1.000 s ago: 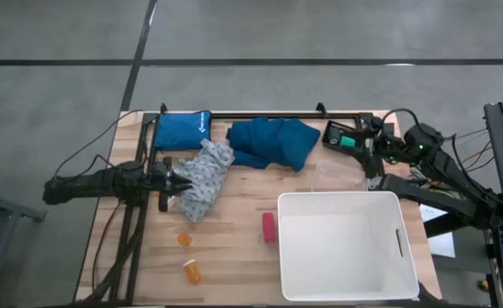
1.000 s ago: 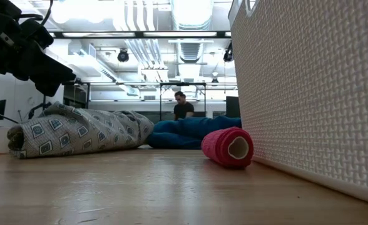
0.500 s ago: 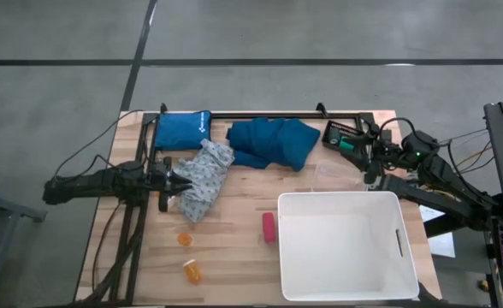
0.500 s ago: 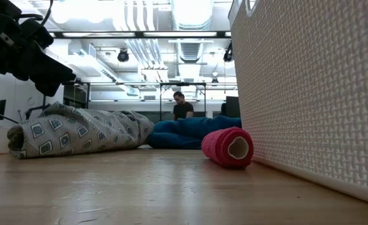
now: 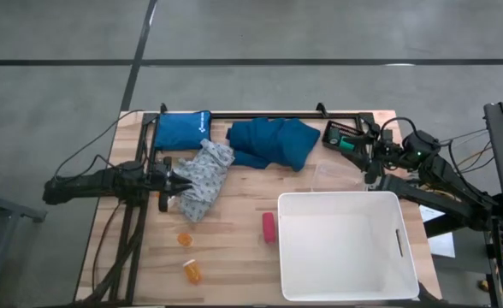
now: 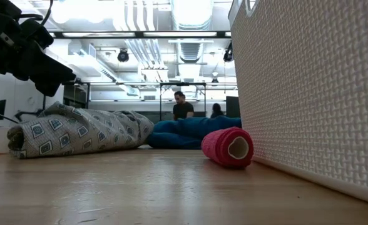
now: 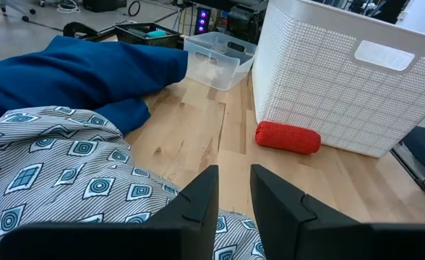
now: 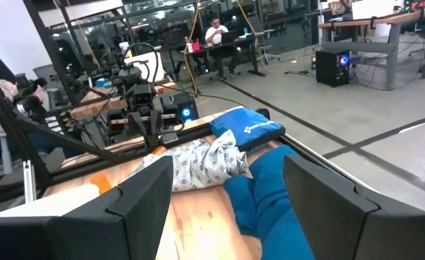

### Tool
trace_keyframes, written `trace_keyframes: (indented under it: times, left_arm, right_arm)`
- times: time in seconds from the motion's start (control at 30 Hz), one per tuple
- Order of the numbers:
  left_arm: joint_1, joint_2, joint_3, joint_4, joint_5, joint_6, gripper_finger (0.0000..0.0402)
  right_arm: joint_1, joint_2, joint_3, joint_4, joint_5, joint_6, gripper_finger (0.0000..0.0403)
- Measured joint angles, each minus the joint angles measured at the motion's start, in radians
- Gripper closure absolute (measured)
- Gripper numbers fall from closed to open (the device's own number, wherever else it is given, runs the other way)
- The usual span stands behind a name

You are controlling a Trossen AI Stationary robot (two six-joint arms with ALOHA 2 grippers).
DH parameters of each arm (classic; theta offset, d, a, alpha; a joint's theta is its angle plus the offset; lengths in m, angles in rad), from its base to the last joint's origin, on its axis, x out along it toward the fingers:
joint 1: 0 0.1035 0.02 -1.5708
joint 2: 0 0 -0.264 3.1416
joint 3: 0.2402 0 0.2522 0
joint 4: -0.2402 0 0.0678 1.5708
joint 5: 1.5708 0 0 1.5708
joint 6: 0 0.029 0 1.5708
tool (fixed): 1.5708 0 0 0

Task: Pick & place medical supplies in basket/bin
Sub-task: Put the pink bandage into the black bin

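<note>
The left hand (image 5: 186, 184) hovered over the patterned garment (image 5: 202, 180), fingers nearly together, grasping nothing. The right hand (image 8: 227, 209) was spread wide and empty — the teal garment (image 5: 273, 141) just ahead of it, the white tub (image 5: 346, 246) beside it on the bench (image 5: 234, 248).

Right arm (image 5: 423, 167) (slightly) nearer tub (image 5: 346, 248).
</note>
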Motion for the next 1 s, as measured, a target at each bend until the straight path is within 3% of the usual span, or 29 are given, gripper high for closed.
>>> trace_keyframes:
  times: [0.8,0.9,1.0]
  left_arm:
    - [0.000,0.000,-0.002,0.019,0.001,-0.032,0.0314]
    - [0.000,0.001,-0.006,0.112,0.056,-0.157,0.0314]
    - [0.000,0.005,-0.004,0.198,0.168,-0.100,0.0314]
  right_arm:
    - [0.000,0.001,0.000,0.000,-0.001,-0.001,0.0147]
    - [0.000,0.001,0.000,0.000,-0.001,-0.001,0.0147]
    - [0.000,0.001,0.000,0.000,-0.001,-0.001,0.0147]
